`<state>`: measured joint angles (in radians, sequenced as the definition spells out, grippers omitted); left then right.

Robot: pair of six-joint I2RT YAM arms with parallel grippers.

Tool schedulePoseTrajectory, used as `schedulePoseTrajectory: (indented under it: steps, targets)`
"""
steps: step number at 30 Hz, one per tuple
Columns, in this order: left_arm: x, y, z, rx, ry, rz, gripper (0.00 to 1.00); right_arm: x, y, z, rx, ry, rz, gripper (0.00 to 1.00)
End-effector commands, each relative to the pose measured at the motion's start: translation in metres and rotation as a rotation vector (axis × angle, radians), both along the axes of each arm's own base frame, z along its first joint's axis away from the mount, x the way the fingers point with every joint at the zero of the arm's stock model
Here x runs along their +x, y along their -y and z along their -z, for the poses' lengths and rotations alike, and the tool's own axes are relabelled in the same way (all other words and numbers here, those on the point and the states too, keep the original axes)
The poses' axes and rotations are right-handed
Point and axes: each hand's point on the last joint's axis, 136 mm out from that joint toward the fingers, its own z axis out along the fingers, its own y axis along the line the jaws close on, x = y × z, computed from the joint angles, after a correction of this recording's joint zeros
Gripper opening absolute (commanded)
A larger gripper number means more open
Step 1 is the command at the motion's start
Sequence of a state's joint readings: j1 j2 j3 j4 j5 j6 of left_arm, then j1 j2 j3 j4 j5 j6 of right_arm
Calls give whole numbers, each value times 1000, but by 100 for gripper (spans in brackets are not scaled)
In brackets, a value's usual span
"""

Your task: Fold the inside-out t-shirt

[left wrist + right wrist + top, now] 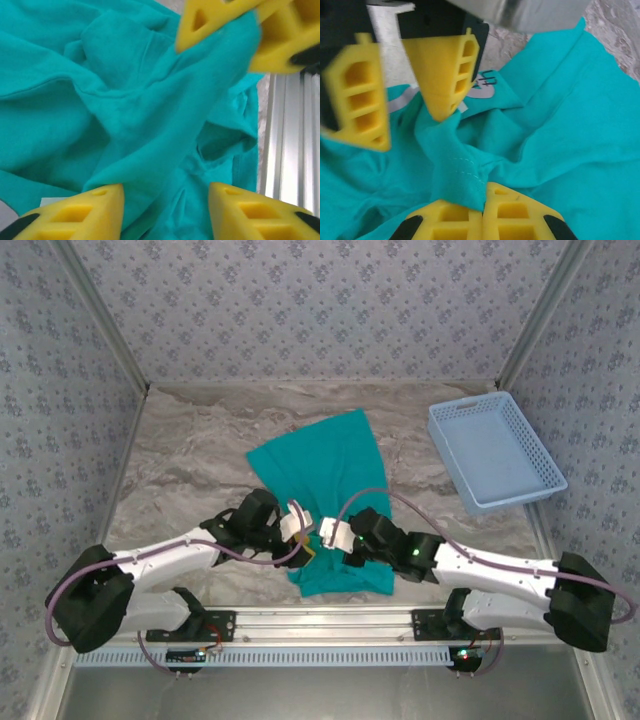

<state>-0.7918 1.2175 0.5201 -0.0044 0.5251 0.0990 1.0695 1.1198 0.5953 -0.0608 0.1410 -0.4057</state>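
The teal-green t-shirt [322, 458] lies crumpled on the marbled table, running from the middle toward the near edge. Both grippers meet over its near part. My right gripper [331, 534] is shut on a stitched fold of the t-shirt [460, 175], which rises pinched between its yellow fingers [520, 215]. Facing it, my left gripper [297, 524] stands open; its fingers [445, 70] are spread wide with the pulled-up ridge of cloth [165, 125] running between them. A white printed tag [484, 86] shows on the cloth just behind the left gripper's finger.
A light blue mesh basket [495, 450] sits at the right back of the table. The aluminium rail [320, 620] holding the arm bases runs along the near edge, just beyond the shirt's hem [250, 145]. Patterned walls close in the sides and back.
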Motion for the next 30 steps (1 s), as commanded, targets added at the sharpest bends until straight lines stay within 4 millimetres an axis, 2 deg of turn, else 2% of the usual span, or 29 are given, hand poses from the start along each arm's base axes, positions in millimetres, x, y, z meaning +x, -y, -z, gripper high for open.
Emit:
schedulePoseTrajectory:
  steps: [1,5,8,10,12,15,17,19,21,22,24,27,30]
  targets:
    - [4,12,-28,-134,6,-26,54,22,5,-13,-20,77,83,0]
    - [18,6,-31,-135,61,-121,54,26,14,-27,22,85,108,1]
    - [32,0,-30,-87,96,-185,52,33,32,-34,-17,91,174,2]
    - [33,4,-44,-121,100,-189,52,32,38,-40,-29,66,177,2]
    - [29,10,-59,-178,101,-186,49,26,34,-46,-2,46,136,2]
    - [14,22,-69,-209,109,-154,17,22,29,-48,50,6,107,3]
    - [-3,30,-64,-202,93,-112,8,23,29,-45,65,-21,108,3]
    - [-10,34,-54,-188,76,-119,10,19,27,-44,80,-41,85,3]
    - [-3,32,-42,-154,80,-183,25,5,22,-41,82,-64,-14,3]
    - [3,28,-34,-122,87,-224,26,-4,21,-41,84,-77,-68,4]
    - [16,19,-25,-64,135,-287,25,-23,19,-42,90,-95,-177,4]
    - [25,16,-18,-20,220,-264,16,-53,19,-43,93,-103,-361,5]
    - [43,10,5,87,258,-266,12,-81,15,-54,181,-122,-535,5]
